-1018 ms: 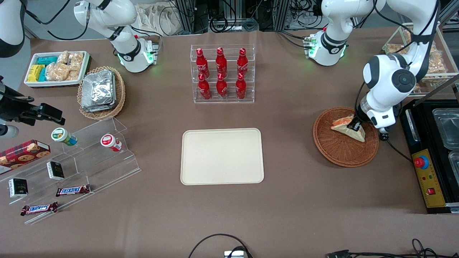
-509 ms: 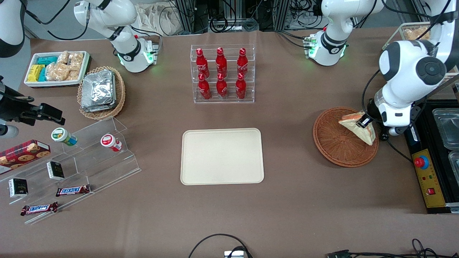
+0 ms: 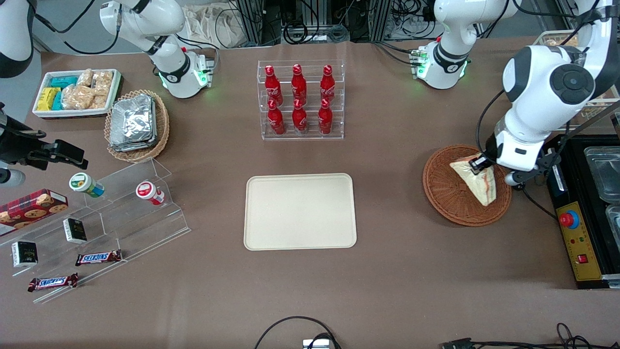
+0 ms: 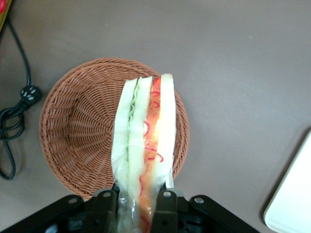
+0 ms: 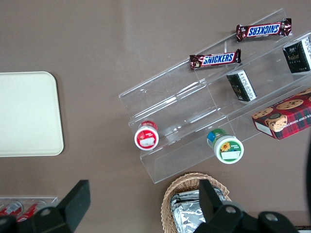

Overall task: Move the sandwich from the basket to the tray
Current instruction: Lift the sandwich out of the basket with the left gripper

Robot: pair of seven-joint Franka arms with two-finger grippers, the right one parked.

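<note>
My left gripper (image 3: pixel 478 164) is shut on the sandwich (image 3: pixel 477 180), a pale bread wedge with orange-red and green layers, and holds it in the air above the round wicker basket (image 3: pixel 448 194). The wrist view has the sandwich (image 4: pixel 144 141) clamped between both fingers (image 4: pixel 164 206) of the gripper (image 4: pixel 136 206), hanging over the empty basket (image 4: pixel 77 131). The cream tray (image 3: pixel 300 211) lies bare at the table's middle, well toward the parked arm's end from the basket; one corner of the tray (image 4: pixel 294 194) shows in the wrist view.
A clear rack of red bottles (image 3: pixel 300 99) stands farther from the camera than the tray. A black machine with a red button (image 3: pixel 569 219) sits beside the basket at the working arm's end. Snack shelves (image 3: pixel 97 218), an oval foil basket (image 3: pixel 137 125) and a white snack tray (image 3: pixel 76 92) lie toward the parked arm's end.
The gripper has lifted the sandwich out of the basket; over the last half second it shifted slightly toward the tray with the wedge hanging from it.
</note>
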